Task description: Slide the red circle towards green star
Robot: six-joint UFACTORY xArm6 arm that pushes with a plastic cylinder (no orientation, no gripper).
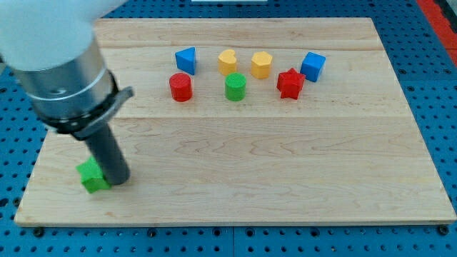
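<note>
The red circle (181,87) stands on the wooden board (271,164) in the upper middle-left. The green star (91,175) lies near the board's bottom left corner, partly hidden by my rod. My tip (120,180) rests on the board right beside the green star, on its right side, far below and left of the red circle.
A blue triangle-like block (186,60), a yellow heart (227,61), a yellow hexagon (261,65) and a blue cube (312,66) form a row near the view's top. A green circle (235,87) and a red star (290,83) sit just below them.
</note>
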